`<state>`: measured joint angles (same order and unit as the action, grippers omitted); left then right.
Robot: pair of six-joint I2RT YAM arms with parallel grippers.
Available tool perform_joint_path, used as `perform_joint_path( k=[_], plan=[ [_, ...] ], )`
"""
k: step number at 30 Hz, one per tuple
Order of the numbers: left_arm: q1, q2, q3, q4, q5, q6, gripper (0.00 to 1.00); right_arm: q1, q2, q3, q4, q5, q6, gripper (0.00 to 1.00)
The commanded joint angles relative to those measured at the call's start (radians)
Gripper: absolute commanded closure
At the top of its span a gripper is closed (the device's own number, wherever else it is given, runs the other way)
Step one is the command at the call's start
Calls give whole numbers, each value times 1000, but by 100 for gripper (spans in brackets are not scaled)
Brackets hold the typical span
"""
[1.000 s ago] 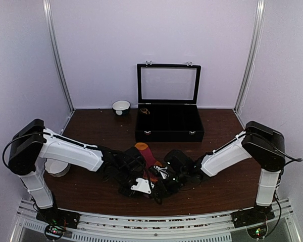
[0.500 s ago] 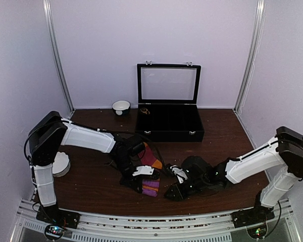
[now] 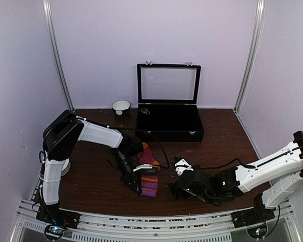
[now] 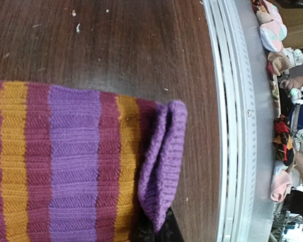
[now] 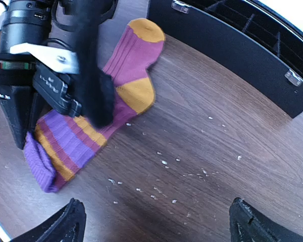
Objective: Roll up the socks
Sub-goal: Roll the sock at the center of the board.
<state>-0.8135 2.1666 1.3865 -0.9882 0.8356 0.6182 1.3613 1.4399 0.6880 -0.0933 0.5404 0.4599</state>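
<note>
Right pincer [image 5: 157, 216] off sock [image 5: 129, 55] — case [image 5: 232, 50] beyond

Ribbed knit sock [image 4: 76, 166], grained wood table [image 4: 116, 45], ridged metal rail [image 4: 237, 126]

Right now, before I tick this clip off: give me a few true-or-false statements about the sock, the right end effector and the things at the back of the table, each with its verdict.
1. The striped sock lies stretched out on the table, not rolled. True.
2. The right end effector is shut on the sock. False: it is open and apart from the sock, off to its right.
3. The lid of the black case is closed. False: the lid stands open and upright.
4. A white bowl sits at the back, left of the case. True.
</note>
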Motion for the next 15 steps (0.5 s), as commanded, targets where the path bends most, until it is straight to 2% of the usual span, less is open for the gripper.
perform_joint_path(
  k=[1,3,5,8,12,15],
  plan=[
    [20,36,36,-74,62,2,100,21,-36,-94,191,15,-135,0],
    [27,60,61,-104,75,7,100,87,-31,-145,343,-21,-329,0],
    [32,84,82,-130,80,15,100,133,-1,-166,458,-45,-449,5],
    [38,97,90,-137,87,13,100,134,71,-105,460,-171,-549,16],
    [46,119,106,-145,94,3,100,126,203,23,428,-297,-665,35],
    [47,138,122,-160,90,6,100,95,282,89,425,-369,-699,42]
  ],
)
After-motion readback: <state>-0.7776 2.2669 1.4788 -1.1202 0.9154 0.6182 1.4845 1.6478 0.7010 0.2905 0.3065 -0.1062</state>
